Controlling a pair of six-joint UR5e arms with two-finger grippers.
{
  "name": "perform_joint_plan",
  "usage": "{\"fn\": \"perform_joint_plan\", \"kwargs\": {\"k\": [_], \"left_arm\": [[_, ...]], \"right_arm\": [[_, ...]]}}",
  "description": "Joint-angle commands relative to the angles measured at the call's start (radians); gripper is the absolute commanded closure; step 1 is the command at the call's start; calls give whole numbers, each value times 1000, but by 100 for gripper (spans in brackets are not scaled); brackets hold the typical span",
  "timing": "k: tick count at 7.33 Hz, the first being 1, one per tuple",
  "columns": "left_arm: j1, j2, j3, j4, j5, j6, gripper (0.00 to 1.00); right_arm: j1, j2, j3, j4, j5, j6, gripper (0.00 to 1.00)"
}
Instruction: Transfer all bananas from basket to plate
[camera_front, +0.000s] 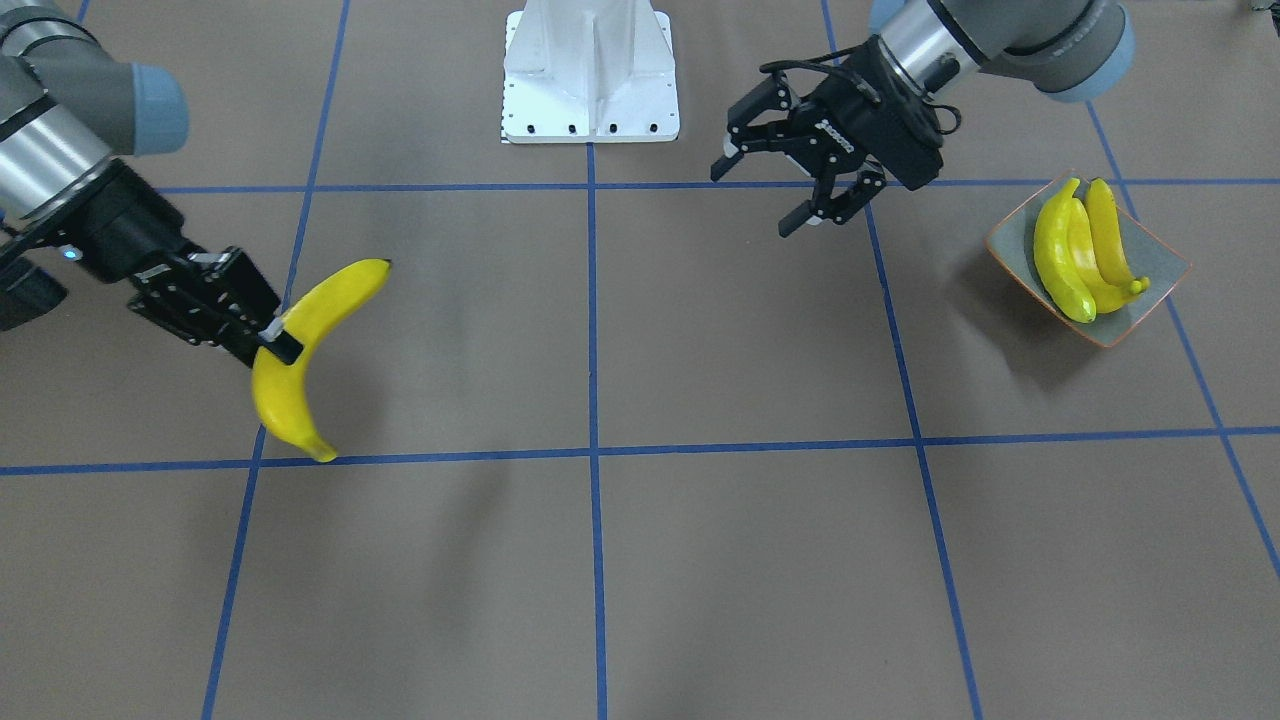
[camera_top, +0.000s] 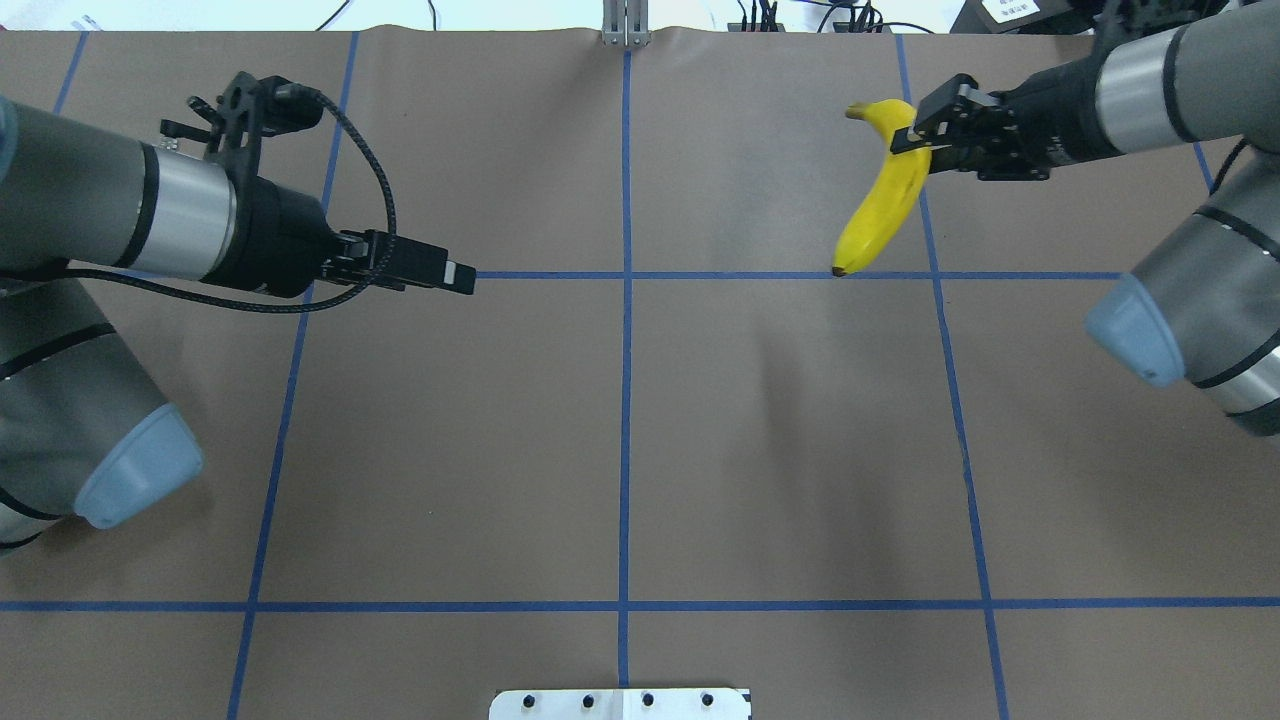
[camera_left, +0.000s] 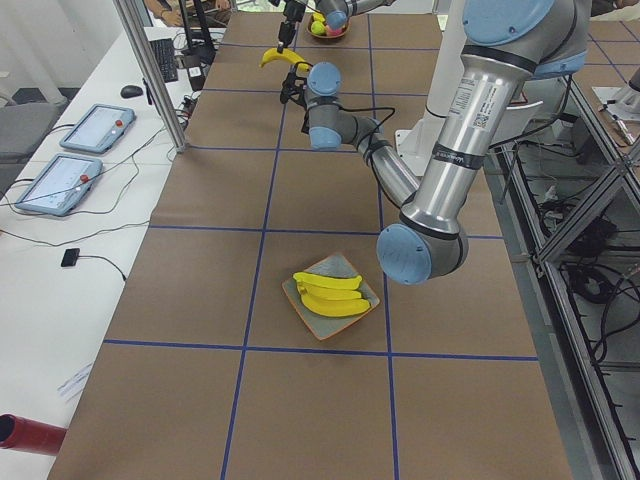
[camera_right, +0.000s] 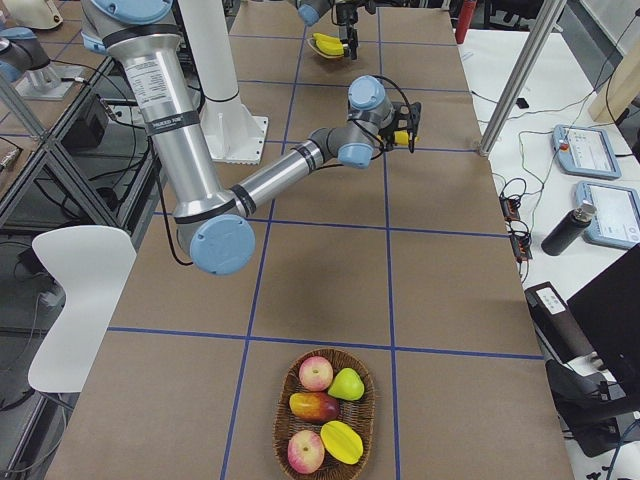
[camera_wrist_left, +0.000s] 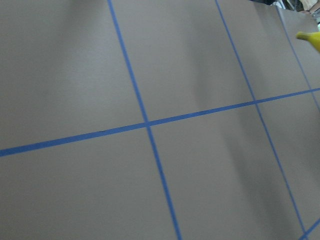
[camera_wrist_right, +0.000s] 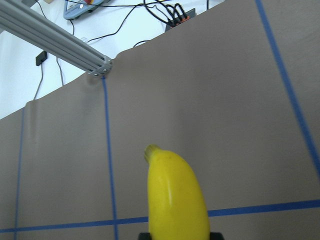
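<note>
1. On the left of the front-facing view, your right claw (camera_front: 283, 345) is clamped across a deep yellow, glossy curved banana (camera_front: 335, 298), nearer its stem end. The banana hangs clear of the brown papered surface (camera_front: 640, 350), with its long end unsupported.
2. Carry it level and slowly, because that free end could swing or twist in the grip. The plate sits far across, so a hand-over looks likely. If so, offer the free half.
3. In the middle, your left claw (camera_front: 757, 198) hangs empty with its jaws apart. Let it close fully on the banana before the right claw lets go.
4. On the far right, the square grey-green plate with an orange rim (camera_front: 1165, 258) holds three yellow bananas (camera_front: 1075, 255) lying side by side. Set this one down alongside them.
5. At the surface's other end, the woven brown basket (camera_right: 283, 410) holds only other fruit (camera_right: 316, 373). I can see no banana in it, so this looks like the last one.
</note>
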Motion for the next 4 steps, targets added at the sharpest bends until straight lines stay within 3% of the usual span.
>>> {"fn": "perform_joint_plan", "kwargs": {"k": [1, 2, 4], "left_arm": [[46, -33, 7, -1, 5, -15, 0], [57, -36, 4, -1, 5, -15, 0], [63, -41, -1, -1, 5, -15, 0]], "right_arm": [[-102, 148, 17, -122, -60, 65, 100], [-148, 220, 38, -237, -104, 85, 100], [-239, 288, 54, -352, -195, 88, 100]]}}
